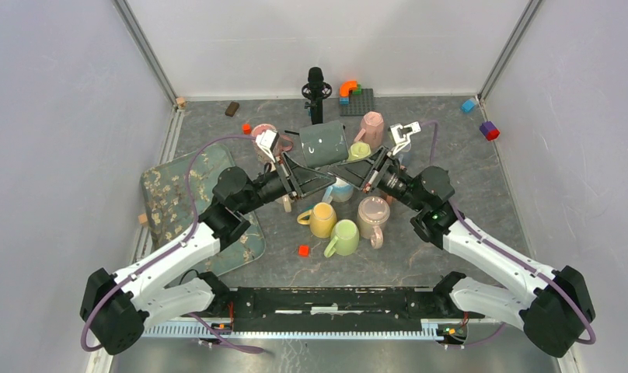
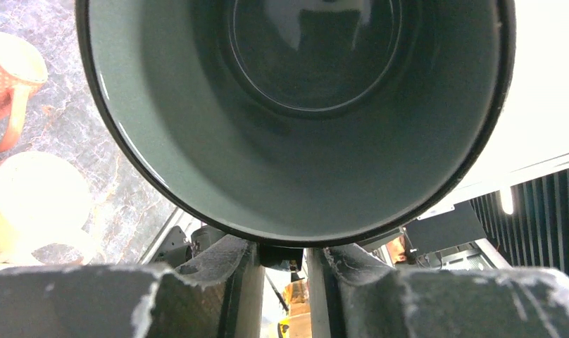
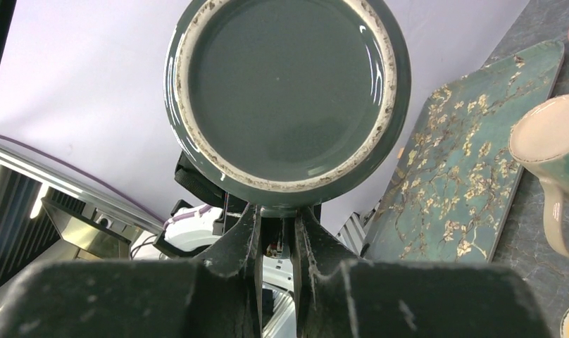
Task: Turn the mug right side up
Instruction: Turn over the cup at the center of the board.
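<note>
A: Location of mug [image 1: 324, 144]?
B: Off the tabletop [image 1: 466, 210], in the air on its side between both arms, above a yellow mug [image 1: 323, 220] and a pink mug [image 1: 373, 216]; mouth toward the left arm, base toward the right

A: State of right gripper [image 3: 276, 217]?
B: Jaws almost together, clamped on a dark green part at the lower edge of the base; probably the handle, not confirmed

A: State of left gripper [image 2: 283, 255]?
B: Fingers narrowly apart under the lower rim, a dark part between them; cannot tell whether clamped on it or only beside it

A: Step in hand?
B: Judged mid-turn: neither upside down nor upright; possibly a handover between arms, or a two-arm hold

A: Requirement for next move?
B: Firm hold by one gripper confirmed before any release by the other; then rotation until mouth up and base level; then descent to bare tabletop, well apart from those two; release only with base resting flat

A: Risk?
B: Glazed wall, small grip area; slip or swing likely on early release
</note>
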You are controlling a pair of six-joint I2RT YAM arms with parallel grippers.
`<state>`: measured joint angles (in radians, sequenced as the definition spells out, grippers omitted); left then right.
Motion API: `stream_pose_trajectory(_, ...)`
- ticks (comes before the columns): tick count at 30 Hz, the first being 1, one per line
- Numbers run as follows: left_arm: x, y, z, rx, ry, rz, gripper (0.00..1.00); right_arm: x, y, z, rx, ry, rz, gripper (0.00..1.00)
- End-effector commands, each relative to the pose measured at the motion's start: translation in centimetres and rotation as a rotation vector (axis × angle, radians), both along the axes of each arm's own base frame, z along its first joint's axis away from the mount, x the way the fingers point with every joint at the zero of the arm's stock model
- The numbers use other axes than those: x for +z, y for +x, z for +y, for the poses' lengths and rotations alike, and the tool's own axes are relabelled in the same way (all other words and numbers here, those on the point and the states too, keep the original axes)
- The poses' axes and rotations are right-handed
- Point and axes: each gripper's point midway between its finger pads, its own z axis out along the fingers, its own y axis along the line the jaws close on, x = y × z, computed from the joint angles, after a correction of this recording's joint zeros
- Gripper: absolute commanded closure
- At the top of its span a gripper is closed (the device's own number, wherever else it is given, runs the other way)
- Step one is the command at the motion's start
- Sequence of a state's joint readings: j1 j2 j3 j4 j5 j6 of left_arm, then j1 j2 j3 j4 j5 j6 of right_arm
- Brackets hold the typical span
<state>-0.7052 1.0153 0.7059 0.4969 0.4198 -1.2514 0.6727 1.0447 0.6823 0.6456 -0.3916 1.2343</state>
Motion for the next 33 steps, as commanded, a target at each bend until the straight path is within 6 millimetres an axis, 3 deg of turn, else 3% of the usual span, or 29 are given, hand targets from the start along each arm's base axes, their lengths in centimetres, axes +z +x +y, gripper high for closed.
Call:
stream_pose_trajectory(1, 4.1, 1.0, 1.4, 0.104, -0.062, -0.117, 0.86, 1.9, -1.6, 0.4, 0.036, 0.033, -0.099, 1.0)
stream_pose_trajectory(5, 4.2, 1.2, 1.8, 0.13, -0.046, -0.14, 0.98, 0.3, -1.3, 0.4, 0.012, -0.012, -0.09, 1.0)
stream_pose_trajectory(9, 3.9, 1.3, 2.3, 0.162, -0.015, -0.161, 0.98, -1.1, -0.8, 0.3, -0.019, -0.063, -0.086, 1.0)
stream_pose_trajectory(22, 2.5, 2.7, 4.4, 0.316, 0.137, -0.175, 0.98, -3.2, 0.5, 0.2, -0.083, -0.164, -0.096, 0.63)
stream_pose_trajectory(33, 1.8, 3.7, 5.8, 0.401, 0.24, -0.182, 0.98, -4.5, 1.5, 1.7, -0.068, -0.199, -0.085, 0.58)
